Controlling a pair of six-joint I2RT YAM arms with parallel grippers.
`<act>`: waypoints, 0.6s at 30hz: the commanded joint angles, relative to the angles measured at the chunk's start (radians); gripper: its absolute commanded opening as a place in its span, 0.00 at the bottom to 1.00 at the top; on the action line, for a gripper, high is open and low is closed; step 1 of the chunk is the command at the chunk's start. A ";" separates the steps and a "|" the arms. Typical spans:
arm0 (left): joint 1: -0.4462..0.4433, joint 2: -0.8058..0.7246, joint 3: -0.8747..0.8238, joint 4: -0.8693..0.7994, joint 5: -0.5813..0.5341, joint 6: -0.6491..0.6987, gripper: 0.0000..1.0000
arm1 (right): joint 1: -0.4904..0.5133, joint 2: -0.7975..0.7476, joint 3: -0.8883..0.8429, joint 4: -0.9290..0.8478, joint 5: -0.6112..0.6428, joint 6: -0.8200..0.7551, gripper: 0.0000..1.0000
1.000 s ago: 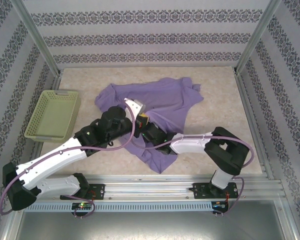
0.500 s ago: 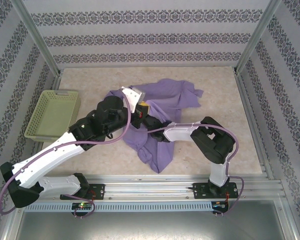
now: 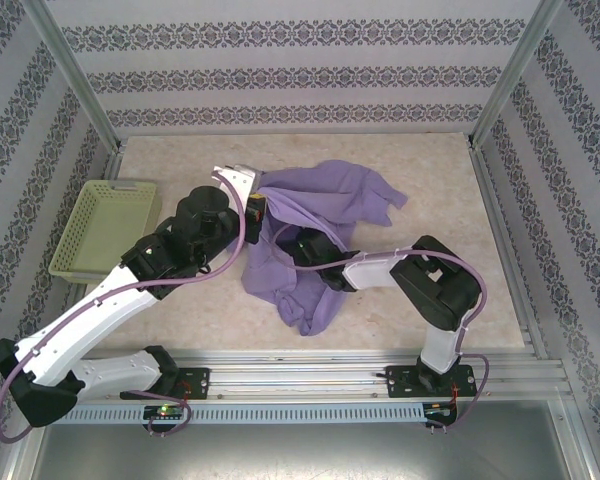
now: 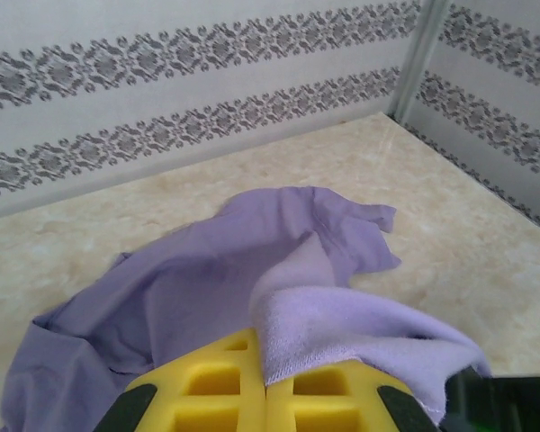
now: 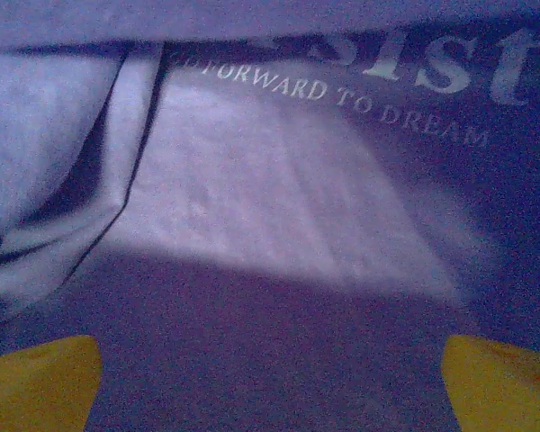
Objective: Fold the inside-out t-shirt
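My left gripper (image 4: 268, 385) has its yellow moulded fingers (image 4: 207, 389) clenched together at the bottom centre of the left wrist view. They pinch a rolled hem of the soft lavender-purple cotton t-shirt (image 4: 279, 261), which drapes away toward the middle of that frame.

In the right wrist view my right gripper (image 5: 270, 373) is released. Its yellow fingers (image 5: 36, 373) sit in the two bottom corners, spread wide with nothing caught between them. Purple cloth lies all around them, and white printed lettering (image 5: 342, 94) runs across the top of the frame, so I judge this gripper is inside the garment, facing its printed side.

From the top view, the t-shirt (image 3: 330, 190) lies bunched in the centre of the beige stone-patterned table (image 3: 460, 230). The left gripper (image 3: 252, 200) lifts its upper-left edge, and the right arm's wrist runs in under the cloth just below centre. The yellow-green slatted plastic basket (image 3: 105, 232) sits at the left of the frame, well apart from the shirt.

I read this as the turning-out step, ahead of any folding: one side holds the opening, the other reaches through. Next, I think the right gripper needs to push further in and close on a single far layer near the collar or shoulder. It would then draw that layer back through the opening while the left grip on the hem holds firm.
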 commanded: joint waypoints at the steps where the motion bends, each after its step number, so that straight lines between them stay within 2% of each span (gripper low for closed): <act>1: 0.002 -0.039 0.012 -0.003 0.114 -0.021 0.00 | -0.023 -0.015 0.024 0.007 0.000 0.048 0.97; 6: 0.003 -0.061 0.057 0.020 0.273 -0.056 0.00 | -0.026 0.068 0.167 -0.184 0.080 0.063 0.97; 11: 0.003 -0.049 0.143 0.058 0.366 -0.118 0.00 | -0.028 0.163 0.321 -0.348 0.118 0.093 0.98; 18: 0.001 -0.007 0.225 0.074 0.359 -0.134 0.00 | -0.027 0.348 0.617 -0.693 0.170 0.155 0.97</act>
